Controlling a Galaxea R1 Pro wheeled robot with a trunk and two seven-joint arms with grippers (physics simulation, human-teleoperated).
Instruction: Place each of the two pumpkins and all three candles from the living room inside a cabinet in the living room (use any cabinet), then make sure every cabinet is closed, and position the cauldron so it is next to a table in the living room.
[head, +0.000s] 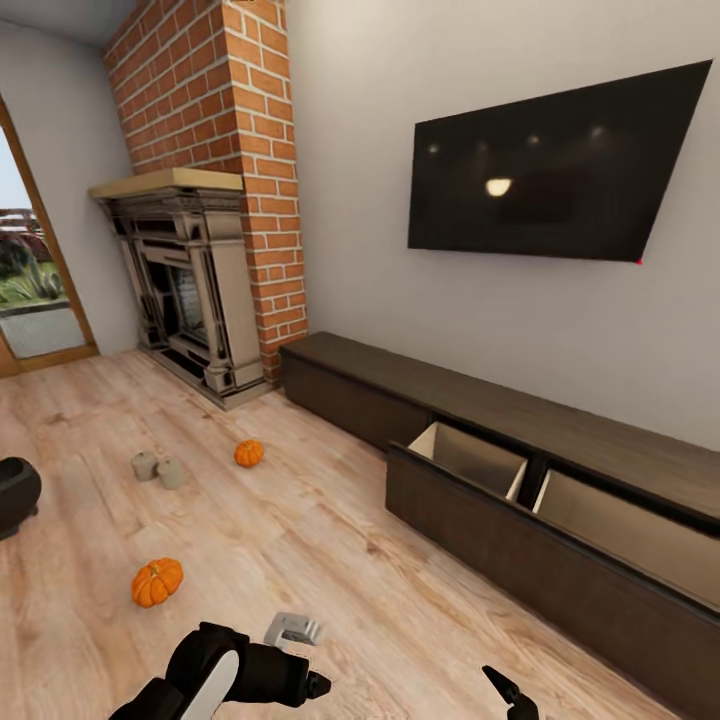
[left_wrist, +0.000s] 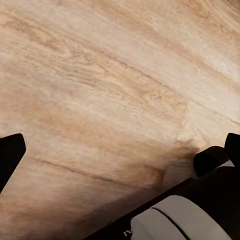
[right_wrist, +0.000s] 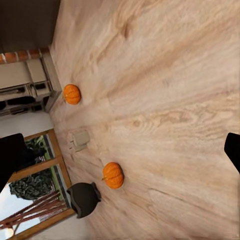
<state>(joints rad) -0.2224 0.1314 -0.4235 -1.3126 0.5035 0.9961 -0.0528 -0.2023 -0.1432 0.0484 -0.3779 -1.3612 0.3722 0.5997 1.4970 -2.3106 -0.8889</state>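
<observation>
Two orange pumpkins lie on the plank floor, one near me (head: 157, 582) (right_wrist: 113, 175) and one further off toward the fireplace (head: 249, 453) (right_wrist: 72, 94). Two pale candles (head: 158, 469) (right_wrist: 80, 139) stand together between them. The black cauldron (head: 15, 492) (right_wrist: 83, 198) sits at the left edge. The long dark cabinet (head: 480, 395) runs along the right wall with one drawer (head: 470, 455) pulled out, showing its tan inside. My left gripper (left_wrist: 120, 150) hangs open over bare floor. My right gripper (right_wrist: 120, 152) is open too, with one fingertip (head: 503, 688) showing low down.
A brick fireplace (head: 195, 290) stands in the far corner and a black TV (head: 555, 170) hangs above the cabinet. A glass door (head: 35, 290) is at the left. A small pale grey piece (head: 293, 629) shows just beyond my left arm (head: 240, 675); I cannot tell what it is.
</observation>
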